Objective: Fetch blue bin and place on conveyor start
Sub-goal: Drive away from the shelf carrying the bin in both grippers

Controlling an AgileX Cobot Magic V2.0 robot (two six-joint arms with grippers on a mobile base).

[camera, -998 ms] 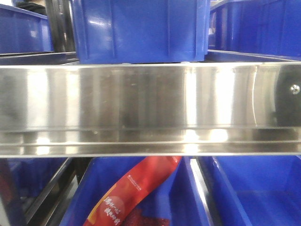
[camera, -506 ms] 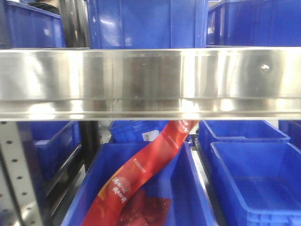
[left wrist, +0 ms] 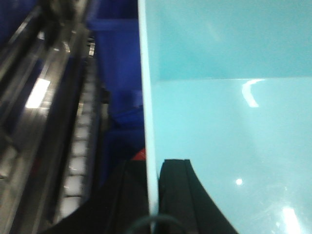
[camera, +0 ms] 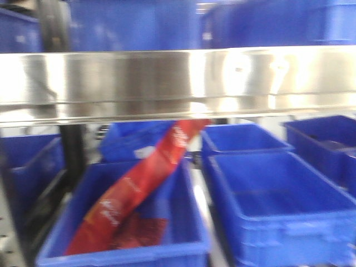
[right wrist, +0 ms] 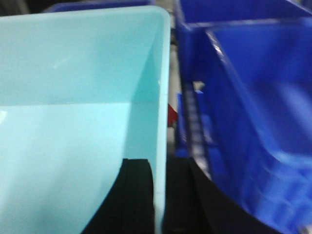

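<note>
The blue bin (left wrist: 219,146) (right wrist: 63,122) sits upright with its open top facing the wrist cameras, held between the two hands. The left hand (left wrist: 153,168) is closed on one side wall, with one black finger (left wrist: 178,195) inside the bin and the other outside. The right hand (right wrist: 160,168) pinches the opposite wall the same way. In each view the gripped wall runs straight away from the hand to a far end wall. The bin is cut off by the frame edges, so I cannot tell which way its long axis runs.

Both arms are out of view behind the cameras, with the fingers reaching forward along the rim. Outside the left hand lies a blurred roller track (left wrist: 78,146). Just outside the right hand stands a dark blue bin (right wrist: 253,122). The front view is motion-blurred: a steel shelf rail (camera: 167,78) runs above more dark blue bins (camera: 278,194), and one holds a tilted red packet (camera: 133,189).
</note>
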